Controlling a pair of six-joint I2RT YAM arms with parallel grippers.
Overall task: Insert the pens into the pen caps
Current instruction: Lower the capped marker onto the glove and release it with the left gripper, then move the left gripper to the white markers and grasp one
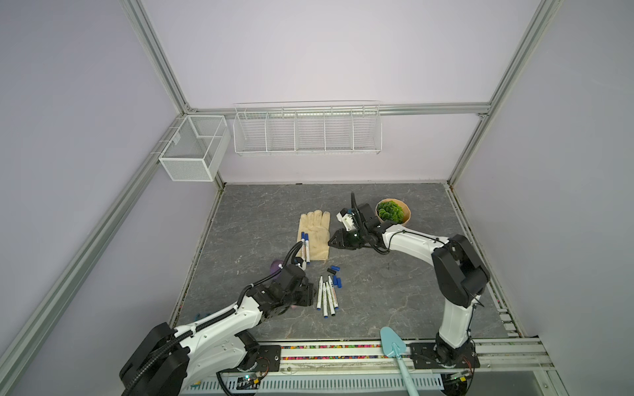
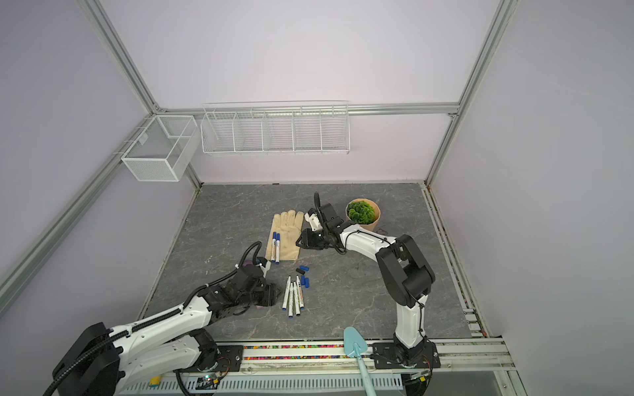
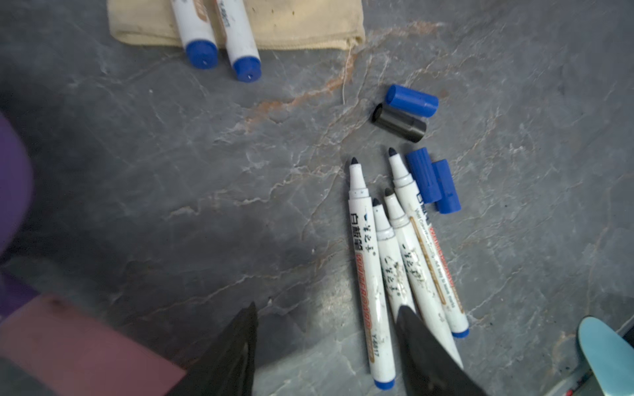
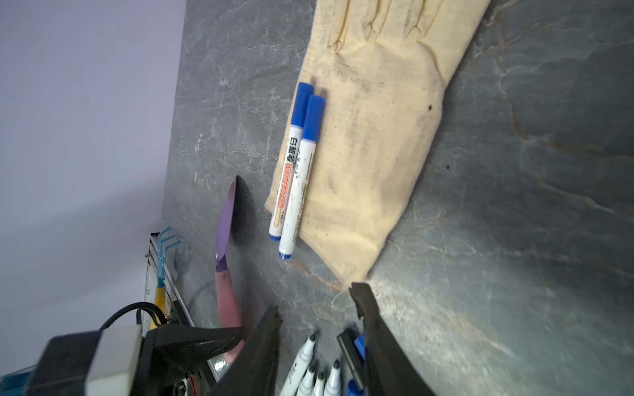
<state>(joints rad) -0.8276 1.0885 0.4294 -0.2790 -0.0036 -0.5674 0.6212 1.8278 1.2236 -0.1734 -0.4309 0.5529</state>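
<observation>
**L arm.** left gripper (image 3: 327,307): jaws approx. half open, nothing held; bare table shows btwn them. One black finger (image 3: 425,346) overlaps the butt ends of two pens in the wrist view, but I cannot tell contact from hover at this angle. In both top views the left gripper (image 1: 305,295) sits low, just beside the pen bunch, on its own arm's side.

**R arm.** right gripper (image 4: 315,298): jaws partly open, empty. In both top views it is just beside the right edge of the cream fabric work glove (image 1: 314,236), well apart from the loose caps.

**Task items.**
- four uncapped white marker pens (image 3: 387,274): side by side on the table, touching. Dark tips point to the back wall, blue butts to the front rail.
- Loose caps lie just past the tips and to the right (four in all):
  - one short blue plastic cap (image 3: 411,100), touching the black plastic cap (image 3: 399,122)
  - pair of blue caps (image 3: 434,181), lying against the rightmost pen's neck
- two capped white marker pens (image 4: 295,171): side by side on the glove's left edge. Blue caps point to the back wall; butt ends overhang the cuff hem.

**Other.**
- purple trowel w/ pink handle (image 4: 224,219): left of the glove, near the L wrist.
- green plant in tan pot (image 1: 392,212): behind the R arm.
- light-blue plastic shovel (image 1: 392,339): lying across the front rail.
- All but the shovel on the grey marbled tabletop (image 1: 394,291).
</observation>
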